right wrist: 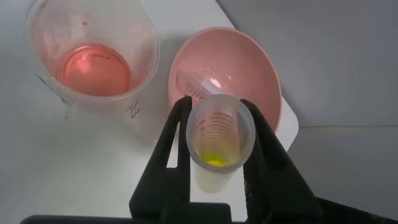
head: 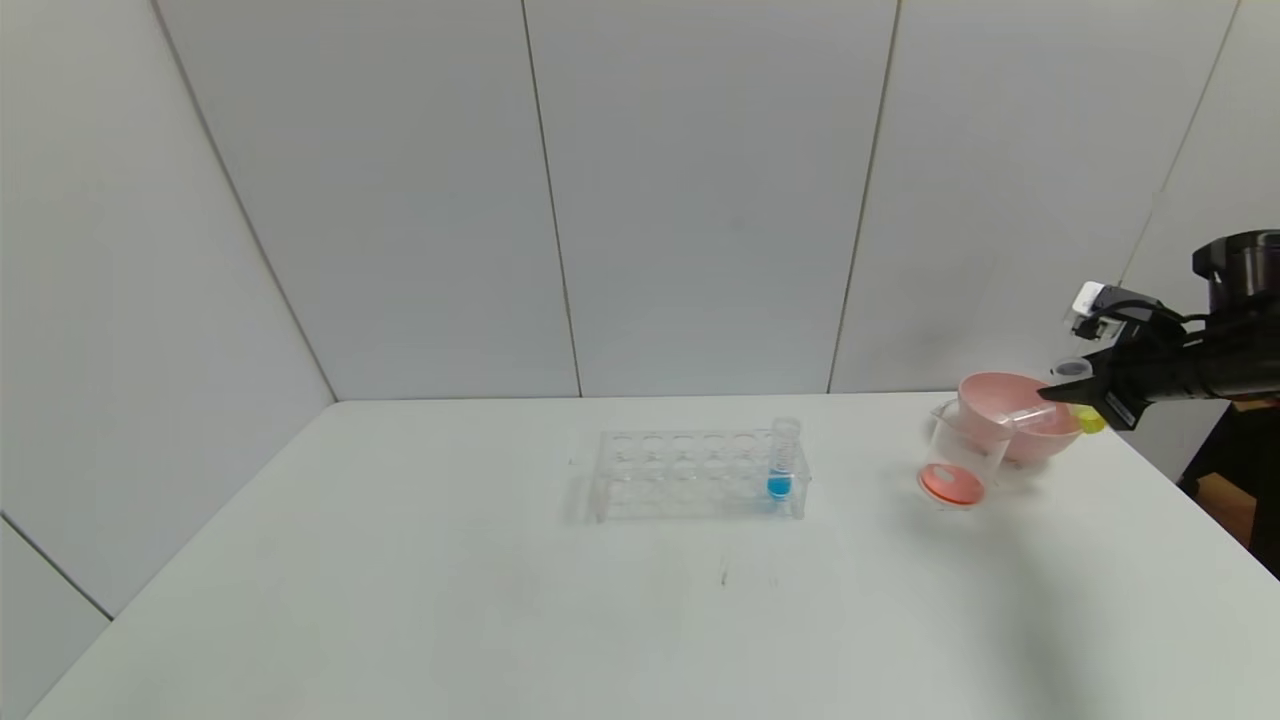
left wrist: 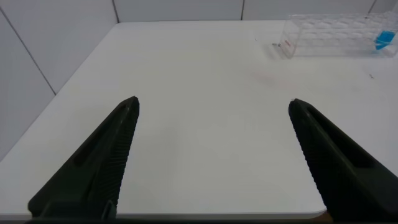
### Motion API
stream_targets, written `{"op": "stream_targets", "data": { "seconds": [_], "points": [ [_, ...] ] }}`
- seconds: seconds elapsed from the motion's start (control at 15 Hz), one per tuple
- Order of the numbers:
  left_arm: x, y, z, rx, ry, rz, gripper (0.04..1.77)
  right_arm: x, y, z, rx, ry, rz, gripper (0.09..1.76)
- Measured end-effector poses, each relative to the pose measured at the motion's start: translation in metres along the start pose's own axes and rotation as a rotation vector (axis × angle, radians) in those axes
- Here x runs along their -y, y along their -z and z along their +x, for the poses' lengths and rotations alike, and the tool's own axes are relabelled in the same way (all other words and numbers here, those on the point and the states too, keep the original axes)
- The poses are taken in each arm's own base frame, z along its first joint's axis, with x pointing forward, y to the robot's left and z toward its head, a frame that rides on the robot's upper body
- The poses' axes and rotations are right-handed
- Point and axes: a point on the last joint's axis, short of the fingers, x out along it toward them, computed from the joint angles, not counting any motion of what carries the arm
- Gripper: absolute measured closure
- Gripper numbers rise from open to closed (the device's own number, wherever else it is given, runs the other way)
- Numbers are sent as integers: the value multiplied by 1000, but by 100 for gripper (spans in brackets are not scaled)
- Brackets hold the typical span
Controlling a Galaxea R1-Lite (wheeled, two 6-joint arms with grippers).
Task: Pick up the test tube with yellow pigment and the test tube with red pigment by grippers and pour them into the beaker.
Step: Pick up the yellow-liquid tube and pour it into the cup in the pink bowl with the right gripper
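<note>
My right gripper [head: 1052, 394] is shut on the test tube with yellow pigment [head: 1088, 418] and holds it nearly upright beside the right rim of the pink bowl. In the right wrist view, the fingers [right wrist: 179, 124] clamp the tube [right wrist: 221, 134], whose yellow liquid sits at its bottom. The beaker [head: 960, 462] stands left of the bowl with red-orange liquid in its bottom [right wrist: 93, 68]. A clear tube [right wrist: 196, 84] with no visible liquid lies in the bowl. My left gripper [left wrist: 214, 106] is open and empty over the table's near-left area.
The pink bowl [head: 1040, 440] sits near the table's far right corner [right wrist: 261, 62]. A clear rack [head: 690, 475] stands mid-table with a blue-liquid tube [head: 781, 462] in its right end. The rack [left wrist: 336, 37] also shows in the left wrist view. The table edge is close to the right.
</note>
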Motion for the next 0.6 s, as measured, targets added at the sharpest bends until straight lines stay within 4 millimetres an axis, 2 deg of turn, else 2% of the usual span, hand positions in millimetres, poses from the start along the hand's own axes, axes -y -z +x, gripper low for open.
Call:
{"op": "stream_targets", "data": {
  "seconds": [0.2,0.6],
  "points": [
    [0,0,0,0,0,0,9,1,-11,9,-2,-37,-6,131],
    [0,0,0,1,0,0,9,6,-44,3,-59,-85,-69,131]
  ]
}}
